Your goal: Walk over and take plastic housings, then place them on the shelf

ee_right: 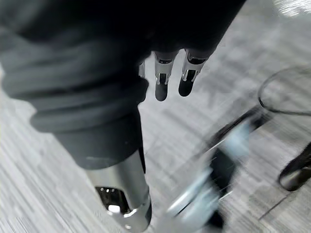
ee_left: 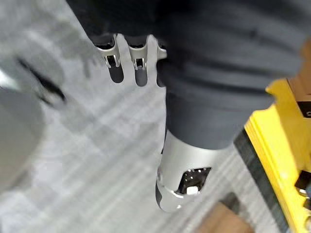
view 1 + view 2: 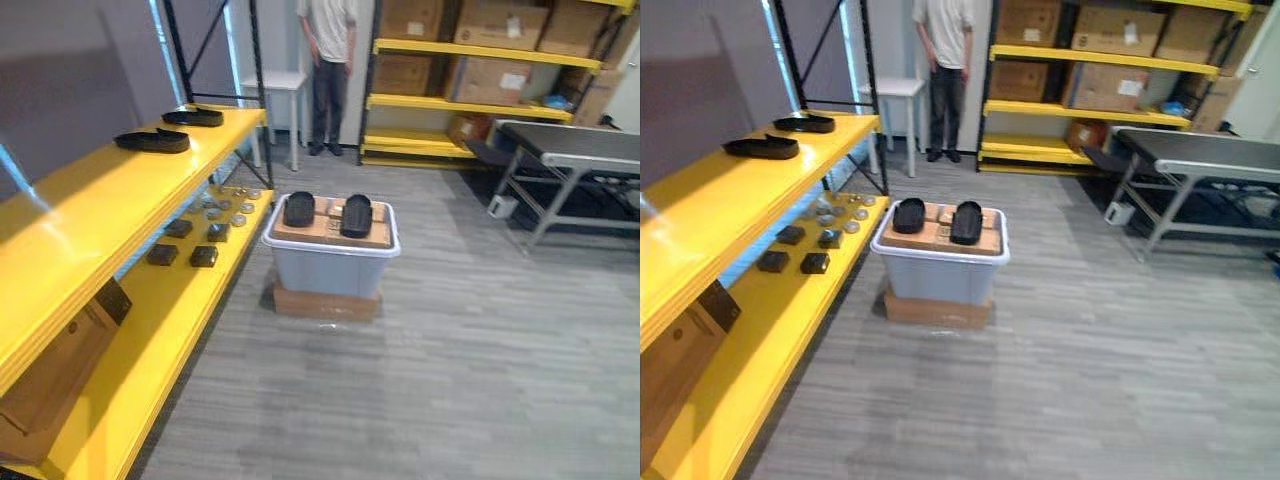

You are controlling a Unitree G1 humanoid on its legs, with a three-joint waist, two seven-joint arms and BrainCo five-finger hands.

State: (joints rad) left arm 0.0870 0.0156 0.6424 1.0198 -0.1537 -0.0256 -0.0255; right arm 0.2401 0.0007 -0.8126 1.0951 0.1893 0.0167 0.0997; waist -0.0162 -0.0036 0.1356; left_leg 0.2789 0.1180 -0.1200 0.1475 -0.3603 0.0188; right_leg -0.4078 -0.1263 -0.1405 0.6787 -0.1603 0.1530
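Observation:
Two black plastic housings [image 3: 299, 209] [image 3: 356, 215] lie side by side on cardboard boxes in a grey bin [image 3: 330, 265], which stands on the floor some way ahead of me. Two more black housings [image 3: 152, 141] [image 3: 194, 117] rest on the top board of the yellow shelf [image 3: 90, 195] along my left. My left hand [image 2: 126, 63] hangs over the grey floor beside the shelf's yellow edge, fingers straight and holding nothing. My right hand [image 1: 175, 73] also hangs over the floor, fingers straight and empty.
The bin sits on a flat cardboard box [image 3: 326, 302]. Small black and silver parts [image 3: 190, 240] and a cardboard box [image 3: 50, 380] lie on the lower shelf board. A person [image 3: 330, 50] stands at the back by a white table [image 3: 275, 85]. A conveyor table [image 3: 580, 150] stands at right.

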